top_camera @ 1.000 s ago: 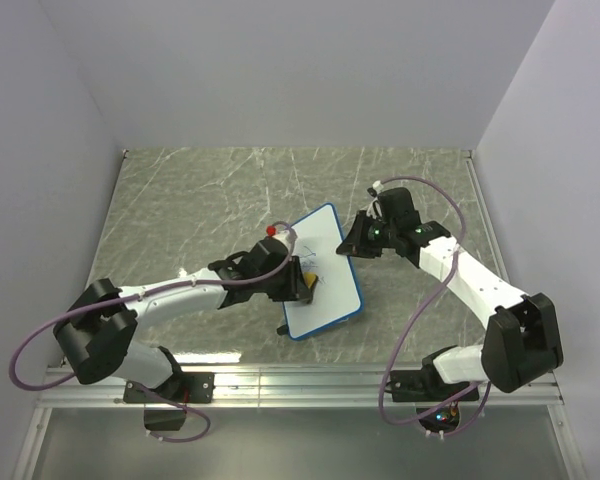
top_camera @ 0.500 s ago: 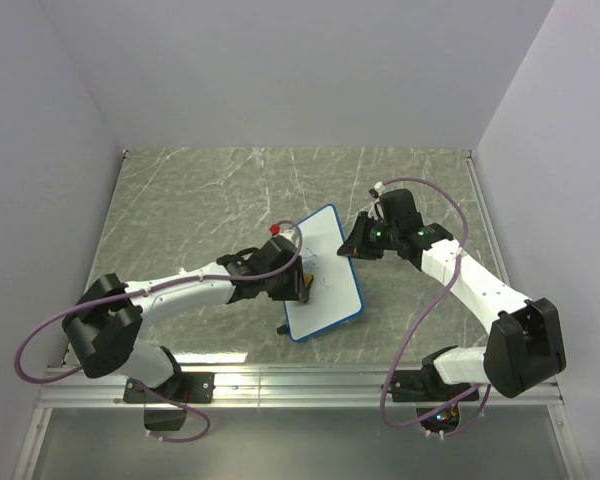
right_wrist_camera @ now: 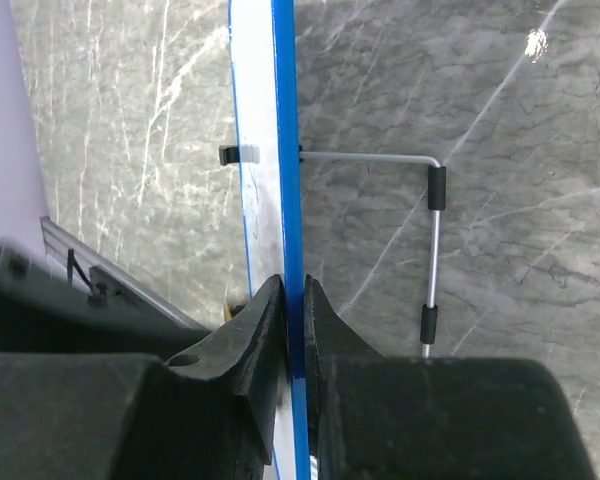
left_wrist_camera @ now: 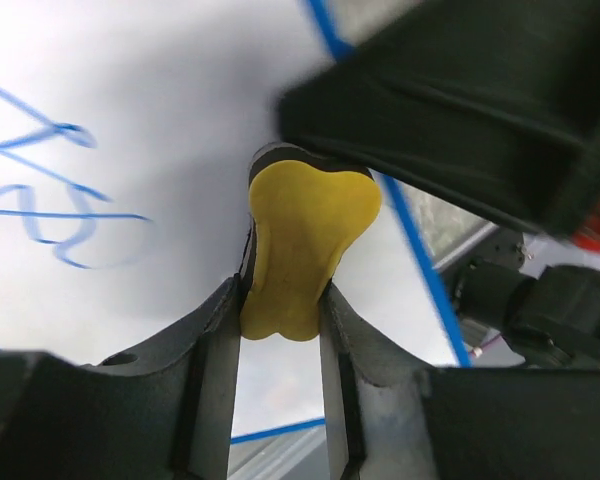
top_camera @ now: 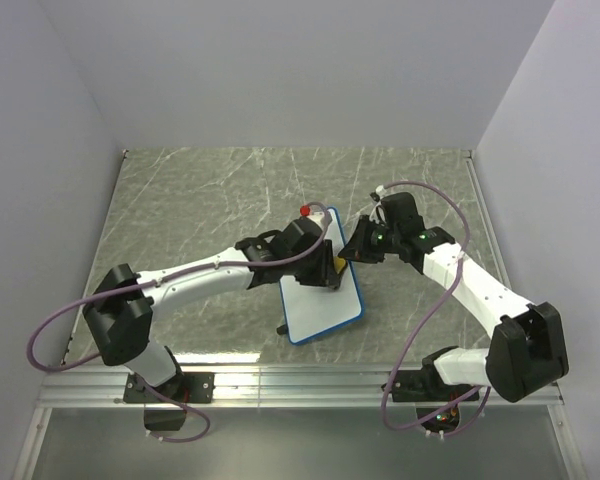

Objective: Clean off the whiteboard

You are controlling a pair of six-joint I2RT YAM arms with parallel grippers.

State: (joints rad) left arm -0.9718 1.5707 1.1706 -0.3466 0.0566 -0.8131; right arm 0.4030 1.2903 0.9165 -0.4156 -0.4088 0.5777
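Grey marbled tabletop (top_camera: 180,210) is carrying the whiteboard (top_camera: 315,305) near its middle, the right jaws are clamping its blue frame (right_wrist_camera: 284,100) at 2 o'clock, the left jaws are pressing the pinched yellow eraser (left_wrist_camera: 305,240) on it, and the wiping now in hand is probably calling for a sweep toward the scribbles (left_wrist_camera: 40,212) at the eraser's 9 o'clock.

From my console I count one whiteboard (top_camera: 320,305), one yellow eraser (left_wrist_camera: 302,240), one wire stand (right_wrist_camera: 380,157) with two black sleeves (right_wrist_camera: 436,187), two purple cables (top_camera: 32,350), one red-tipped fitting (top_camera: 306,210) on the left arm, and two arms (top_camera: 200,278) carrying two fingers (left_wrist_camera: 215,350) each, over one worktop (top_camera: 180,200).
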